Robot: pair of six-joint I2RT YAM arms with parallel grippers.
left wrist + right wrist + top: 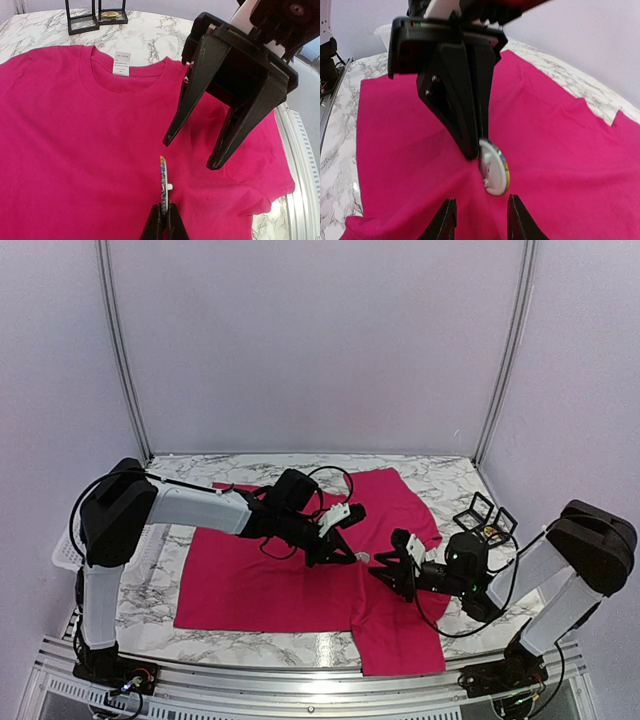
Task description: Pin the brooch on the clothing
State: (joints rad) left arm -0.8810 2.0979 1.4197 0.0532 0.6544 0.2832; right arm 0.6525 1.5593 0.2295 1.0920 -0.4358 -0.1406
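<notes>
Two pincers meet over the chest of the crimson-pink T-shirt (270,580), which lies spread flat on the marble tabletop (440,475) with its collar toward the right arm and its hem toward the left arm. The left pincer (163,216) is pressed together on the brooch (493,172), a round disc with a silvery back and a coloured rim. It grips the disc by its upper edge, so the brooch stands on edge and shows only as a thin line in the left wrist view. The disc's lower rim sits at the fabric, which puckers around it, some way below the white neck label (121,63). The right pincer (481,220) faces it from the opposite side, fingers spread and holding nothing. The brooch lies just ahead of the gap between them, apart from both fingers. Beyond the collar, black frame stands (82,20) sit on the tabletop, one carrying a small gold item.
</notes>
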